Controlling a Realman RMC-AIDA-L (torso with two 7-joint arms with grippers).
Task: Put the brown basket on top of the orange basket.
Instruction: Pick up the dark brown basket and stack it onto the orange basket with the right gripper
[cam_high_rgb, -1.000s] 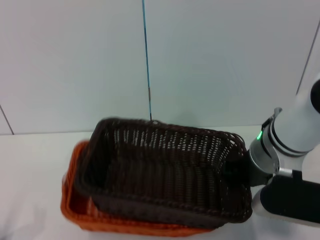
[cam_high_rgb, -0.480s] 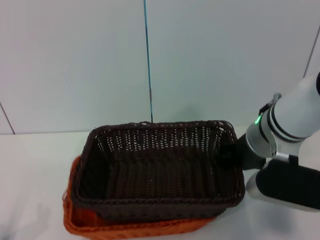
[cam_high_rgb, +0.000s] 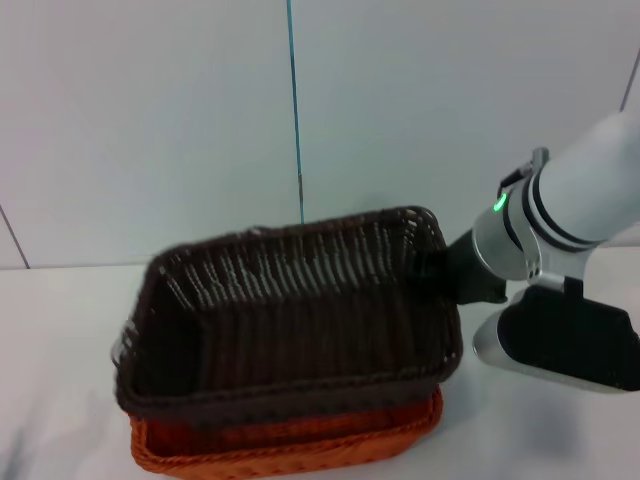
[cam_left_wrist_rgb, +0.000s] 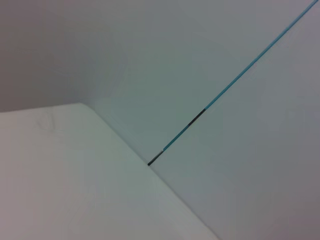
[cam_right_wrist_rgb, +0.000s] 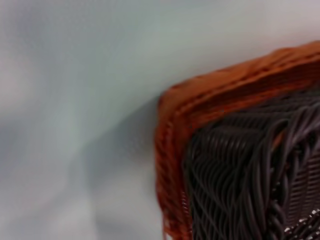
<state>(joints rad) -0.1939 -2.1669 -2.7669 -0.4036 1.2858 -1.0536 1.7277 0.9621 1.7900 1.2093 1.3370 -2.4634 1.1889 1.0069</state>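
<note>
The brown basket (cam_high_rgb: 290, 320) sat over the orange basket (cam_high_rgb: 290, 445) at the centre of the head view, tilted; its 9 o'clock end hung low, its 3 o'clock end rode high at the upper right; only the near edge and the right near corner of the orange basket peeked out beneath it, at 6 o'clock. Both stood on the white table (cam_high_rgb: 60, 330), with a pale wall (cam_high_rgb: 150, 120) behind and a thin blue line (cam_high_rgb: 294, 100) running straight up at 12 o'clock.

The right gripper (cam_high_rgb: 440, 272) was in at 3 o'clock of the brown basket, its dark end pressed against the raised right rim; the white arm (cam_high_rgb: 580, 200) reached in from the upper right, a green light glowing on its wrist; the fingers were hard to pick out against the dark weave, but they clamped the rim.

From the right wrist camera, the dark weave of the brown basket (cam_right_wrist_rgb: 250, 180) filled one corner, nested inside the braided orange rim (cam_right_wrist_rgb: 172, 150) of the orange basket; the two lay close together there, the orange corner wrapping around the brown; the white table (cam_right_wrist_rgb: 75, 125) spread beyond it, shaded beside the corner.

The left gripper was out of sight in every view; its wrist camera showed only the table edge (cam_left_wrist_rgb: 60, 175), the wall (cam_left_wrist_rgb: 150, 50) and the blue line (cam_left_wrist_rgb: 240, 72) slanting across.
</note>
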